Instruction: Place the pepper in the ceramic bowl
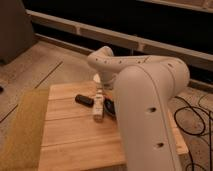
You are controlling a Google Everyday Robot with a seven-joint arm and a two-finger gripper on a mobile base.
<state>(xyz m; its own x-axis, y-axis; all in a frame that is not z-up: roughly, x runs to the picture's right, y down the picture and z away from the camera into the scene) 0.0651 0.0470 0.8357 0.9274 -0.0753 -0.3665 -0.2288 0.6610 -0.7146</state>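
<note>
Camera view: the robot's white arm (145,110) fills the right half of the picture and bends down over a wooden table (75,140). The gripper (101,92) hangs at the arm's far end, low over the table's back half and mostly masked by the arm. Its fingers are pressed together, and I cannot tell whether anything is pinched between them.

Just below the gripper, at its 6 o'clock, lies a small white labelled bottle (98,109). A dark oblong block (84,99) rests at that bottle's 10 o'clock, close beside it. At the white bottle's 3 o'clock a dark sliver of the ceramic bowl (109,106) shows, and the arm covers the rest.

The pepper is not visible. It may be in the closed fingers or behind the arm near the bowl, but I cannot say which.

The pepper is probably very light, with smooth, slippery skin and flesh that gives a little. It should be gripped gently across its thicker middle, not at the tapering tip.

A yellowish mat (20,130) lies at the table's 9 o'clock edge.
</note>
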